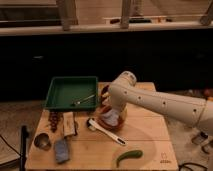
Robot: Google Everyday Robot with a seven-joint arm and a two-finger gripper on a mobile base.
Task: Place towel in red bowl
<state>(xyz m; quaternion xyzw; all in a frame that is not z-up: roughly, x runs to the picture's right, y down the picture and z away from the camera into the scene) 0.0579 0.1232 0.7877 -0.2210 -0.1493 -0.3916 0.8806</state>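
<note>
Camera view put the gripper [114,108] over the red bowl [103,120], towel [110,119] directly beneath; its grip couldn't be told. Releasing low, inside the rim, seemed best.

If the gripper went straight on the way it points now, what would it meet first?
Probably the towel. The gripper points down into the red bowl, and the towel lies right under it. Depth is unclear, so they may already touch.

A single camera stands high before the wooden bench [150,142], tilted down and facing the dark wall [160,60] behind, at middling range. Nearly the whole benchtop fits, and the hand [114,110] sits mid-frame at the red bowl [102,122].
</note>
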